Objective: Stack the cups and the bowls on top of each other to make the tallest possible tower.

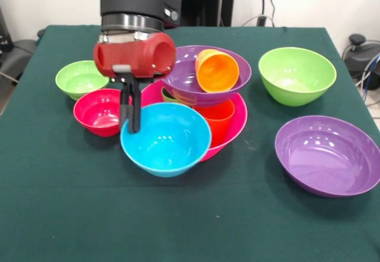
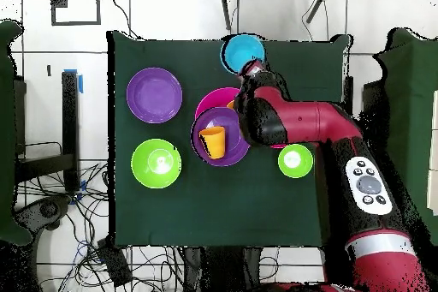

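Tool (image 1: 130, 124) low at centre left of the front view, fingers (image 1: 136, 110) drawn close together over the near-left rim of the blue bowl (image 1: 169, 140); apparently pinching that rim, so clenched on the bowl. Blue bowl tilted, held in the air clear of the large hot-pink bowl (image 1: 237, 122).

Just behind, the tower so far: hot-pink bowl as base, a red-orange cup (image 1: 218, 119) inside it, a purple bowl (image 1: 187, 75) perched above, an orange cup (image 1: 217, 70) lying on its side in that.

Further out on the desk (image 1: 178, 220): red bowl (image 1: 98, 112) and small light-green bowl (image 1: 80, 79) at left, medium light-green bowl (image 1: 297, 75) upper right, second purple bowl (image 1: 326, 155) lower right.

Step in hand, by judgement: lifting the blue bowl for placing. Next move likely needs a level set-down.

Hard to make out: exact finger contact; remaining cups mostly hidden beneath the purple bowl; in the overhead view, red bowl covered by the arm.
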